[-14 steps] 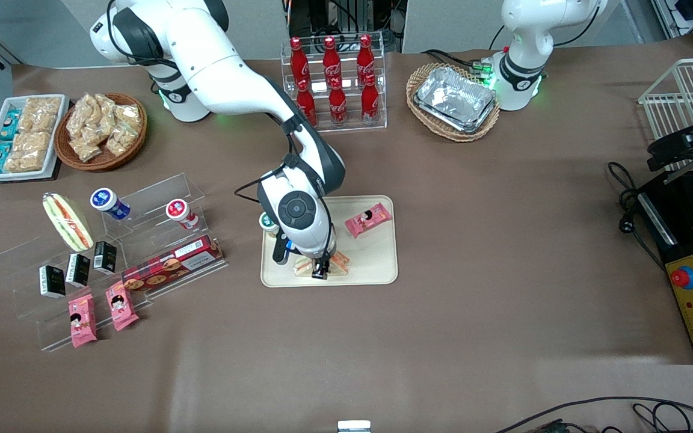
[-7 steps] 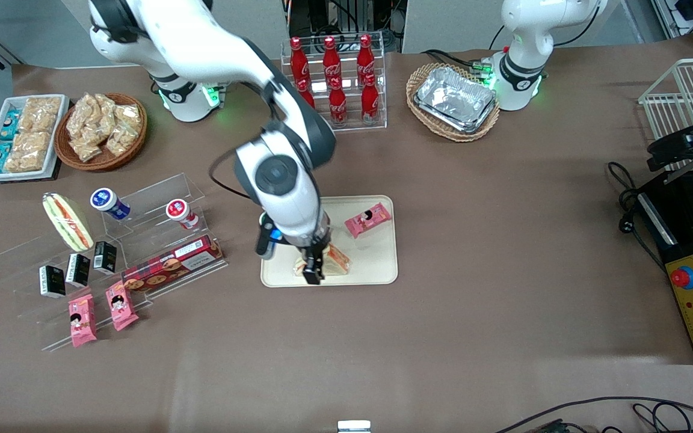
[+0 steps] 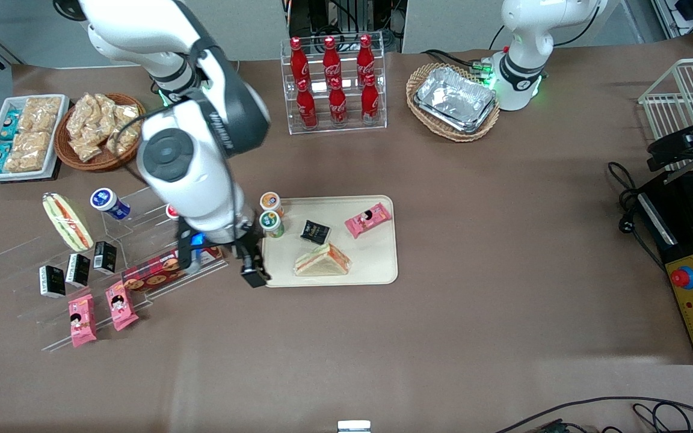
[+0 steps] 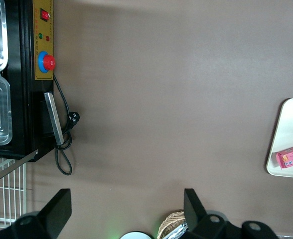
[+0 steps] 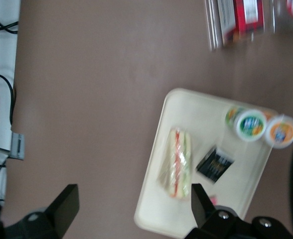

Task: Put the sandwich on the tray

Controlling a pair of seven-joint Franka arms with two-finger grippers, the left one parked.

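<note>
With sandwich (image 3: 322, 261) lying flat on tray (image 3: 376, 264), near the edge closest to front cam, placement looks done. Gripper (image 3: 254, 275) hangs empty, fingers spread wide, at tray's corner toward working arm's end. Retreat: lift clear, avoid cups (image 3: 272, 222) and biscuit box (image 3: 169, 262) nearby.

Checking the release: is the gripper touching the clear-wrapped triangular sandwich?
Apart. Front view shows the open gripper at the cream-beige tray's corner, bare tray separating it from the sandwich.
</note>
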